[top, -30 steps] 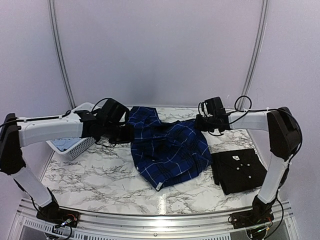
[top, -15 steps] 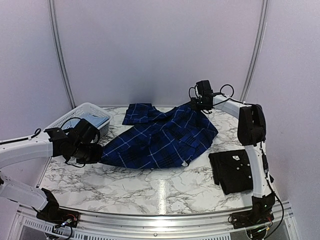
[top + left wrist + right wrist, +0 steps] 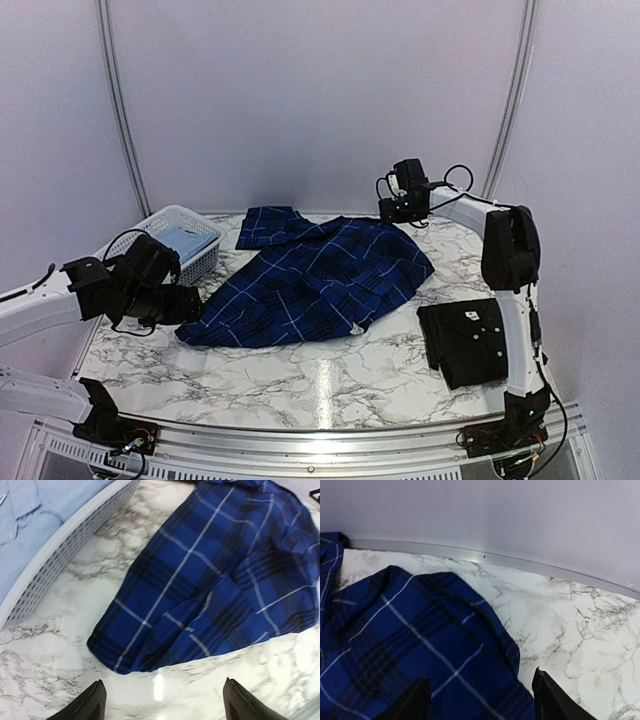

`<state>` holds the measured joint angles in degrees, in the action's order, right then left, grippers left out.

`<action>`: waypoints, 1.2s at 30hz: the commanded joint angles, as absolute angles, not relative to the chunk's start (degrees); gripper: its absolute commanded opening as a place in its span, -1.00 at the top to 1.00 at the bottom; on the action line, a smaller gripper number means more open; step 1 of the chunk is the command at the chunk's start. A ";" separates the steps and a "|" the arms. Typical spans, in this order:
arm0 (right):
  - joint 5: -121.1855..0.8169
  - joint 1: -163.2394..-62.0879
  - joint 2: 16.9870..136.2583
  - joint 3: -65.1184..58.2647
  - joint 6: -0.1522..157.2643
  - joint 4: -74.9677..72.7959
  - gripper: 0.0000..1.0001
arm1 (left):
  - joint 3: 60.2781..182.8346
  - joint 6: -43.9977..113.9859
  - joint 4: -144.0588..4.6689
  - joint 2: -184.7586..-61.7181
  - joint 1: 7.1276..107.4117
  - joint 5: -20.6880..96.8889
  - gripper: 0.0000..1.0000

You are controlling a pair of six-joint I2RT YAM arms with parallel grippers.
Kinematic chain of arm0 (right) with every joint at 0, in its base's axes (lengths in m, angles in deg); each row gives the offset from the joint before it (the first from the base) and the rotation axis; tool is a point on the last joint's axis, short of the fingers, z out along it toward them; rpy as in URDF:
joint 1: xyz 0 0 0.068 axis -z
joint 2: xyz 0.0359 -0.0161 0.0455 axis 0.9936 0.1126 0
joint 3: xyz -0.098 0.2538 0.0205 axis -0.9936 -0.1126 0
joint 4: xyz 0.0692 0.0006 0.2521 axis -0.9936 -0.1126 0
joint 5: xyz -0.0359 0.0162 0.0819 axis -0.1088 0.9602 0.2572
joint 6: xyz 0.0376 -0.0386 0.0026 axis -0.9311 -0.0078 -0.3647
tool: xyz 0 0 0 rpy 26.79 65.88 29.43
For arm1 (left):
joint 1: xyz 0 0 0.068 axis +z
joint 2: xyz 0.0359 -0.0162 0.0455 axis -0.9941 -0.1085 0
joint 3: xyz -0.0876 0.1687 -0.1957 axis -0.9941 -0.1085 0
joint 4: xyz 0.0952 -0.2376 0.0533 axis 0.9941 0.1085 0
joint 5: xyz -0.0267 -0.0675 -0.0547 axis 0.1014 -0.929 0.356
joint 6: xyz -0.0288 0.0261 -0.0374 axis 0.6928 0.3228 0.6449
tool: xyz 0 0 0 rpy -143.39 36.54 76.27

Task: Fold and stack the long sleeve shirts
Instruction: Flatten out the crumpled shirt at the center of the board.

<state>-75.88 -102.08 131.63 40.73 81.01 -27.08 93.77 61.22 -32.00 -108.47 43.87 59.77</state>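
The royal-blue-and-navy plaid shirt point(image 3: 315, 280) point(image 3: 215, 580) point(image 3: 410, 650) lies spread across the middle of the marble table. A folded black shirt point(image 3: 472, 340) with white buttons rests at the right. The pale blue shirt point(image 3: 185, 240) point(image 3: 30, 525) sits inside the white basket. My left gripper point(image 3: 185, 305) point(image 3: 162, 705) stands open just off the plaid shirt's left corner, nothing between its fingers. My right gripper point(image 3: 393, 212) point(image 3: 480, 700) hangs open above the shirt's far right corner, apart from the cloth.
The white lattice basket point(image 3: 150, 232) point(image 3: 75, 545) stands at the back left. The back wall rail point(image 3: 485, 560) runs close behind the right gripper. Bare marble point(image 3: 330, 385) lies in front of the shirts.
Both grippers let go of the plaid shirt and opened. The shirt settled flat, stretched left to right. The left arm drew back slightly to the left.
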 commanded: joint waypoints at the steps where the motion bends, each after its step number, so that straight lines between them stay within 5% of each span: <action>1: -74.93 -105.09 121.10 32.50 81.73 -26.29 -0.32 | 100.49 54.97 -35.88 -107.46 42.01 56.35 -0.68; 24: -70.99 -112.00 88.31 -13.91 72.13 -17.35 -0.29 | 147.55 46.98 -46.94 -168.22 40.07 40.69 -0.67; 27: -70.41 -111.99 87.15 -15.46 71.69 -16.78 -0.29 | 150.78 47.31 -46.22 -171.55 39.48 38.37 -0.48; 33: -69.53 -111.95 87.71 -16.45 71.46 -16.03 -0.29 | 151.13 47.51 -43.52 -170.44 38.13 36.52 0.64; 36: -69.16 -112.01 87.93 -16.59 71.88 -15.45 -0.29 | 146.96 47.79 -43.20 -166.14 37.53 35.34 1.00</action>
